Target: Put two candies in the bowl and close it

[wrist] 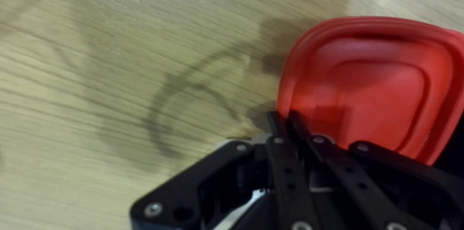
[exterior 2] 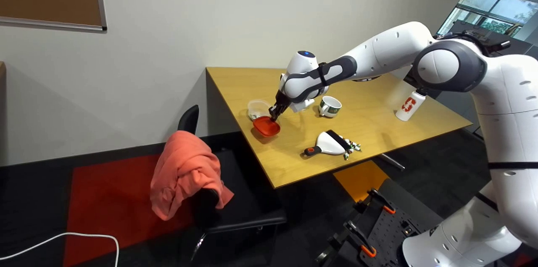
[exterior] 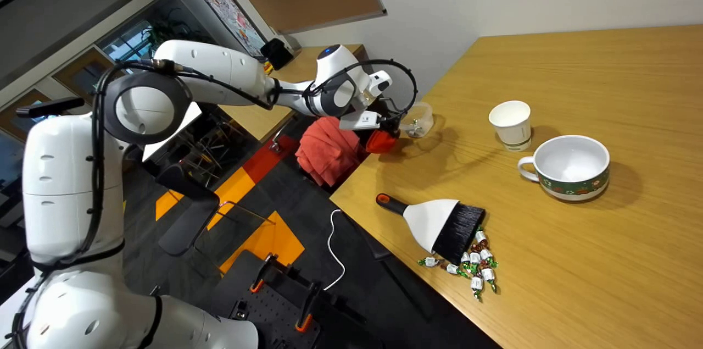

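My gripper [exterior 2: 274, 115] is shut on the edge of the red lid [exterior 2: 267, 126]. In the wrist view the fingertips [wrist: 284, 116] pinch one side of the lid [wrist: 377, 88], one finger on each side of its rim. The lid is held above the table near its corner, tilted. A clear plastic container [exterior 2: 257, 105] stands open right beside the lid, also seen in an exterior view [exterior: 422, 112]. Small whitish things lie inside it. Several candies [exterior: 476, 284] in white, green and red wrappers lie by the brush. No small black bowl is in view.
A brush [exterior: 434, 222] with a black handle and white head lies near the table's front edge. A white cup [exterior: 511, 121] and a white mug with green band [exterior: 571, 165] stand farther back. A white bottle [exterior 2: 411, 106] stands on the table. A chair with a coral cloth [exterior 2: 185, 170] is beside the table.
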Available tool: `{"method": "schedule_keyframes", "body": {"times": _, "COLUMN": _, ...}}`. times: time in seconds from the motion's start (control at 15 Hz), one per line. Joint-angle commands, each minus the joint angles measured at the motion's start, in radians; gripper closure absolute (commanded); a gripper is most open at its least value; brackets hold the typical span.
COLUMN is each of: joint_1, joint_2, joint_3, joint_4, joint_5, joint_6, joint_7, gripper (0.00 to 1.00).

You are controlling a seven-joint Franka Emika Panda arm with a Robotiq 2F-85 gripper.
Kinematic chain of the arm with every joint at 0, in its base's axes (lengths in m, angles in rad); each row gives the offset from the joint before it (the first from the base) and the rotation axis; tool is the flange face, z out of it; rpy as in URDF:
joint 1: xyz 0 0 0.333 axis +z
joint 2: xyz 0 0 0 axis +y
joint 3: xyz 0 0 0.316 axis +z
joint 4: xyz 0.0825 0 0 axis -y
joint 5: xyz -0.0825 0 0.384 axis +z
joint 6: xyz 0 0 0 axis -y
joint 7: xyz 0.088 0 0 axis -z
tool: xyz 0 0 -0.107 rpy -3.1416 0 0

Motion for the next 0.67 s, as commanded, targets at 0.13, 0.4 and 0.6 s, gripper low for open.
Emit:
{"method": "schedule_keyframes", "body": {"times": 0.13, "joint_1": 0.002, "joint_2": -0.158, "joint_3": -0.001, "joint_4": -0.099, "joint_5": -0.017, "joint_6": -0.017, "joint_7": 0.025, "gripper": 0.98}}
{"method": "schedule_keyframes", "body": {"times": 0.4, "joint_1": -0.015, "joint_2": -0.152, "joint_3": -0.013, "joint_4": -0.036, "joint_5": -0.019, "joint_6": -0.024, "joint_7": 0.013, "gripper": 0.98}}
{"method": "schedule_keyframes", "body": {"times": 0.6, "joint_1": -0.032, "joint_2": -0.105, "joint_3": -0.018, "joint_4": 0.035, "joint_5": -0.018, "joint_6": -0.028, "joint_7": 0.008, "gripper": 0.98}}
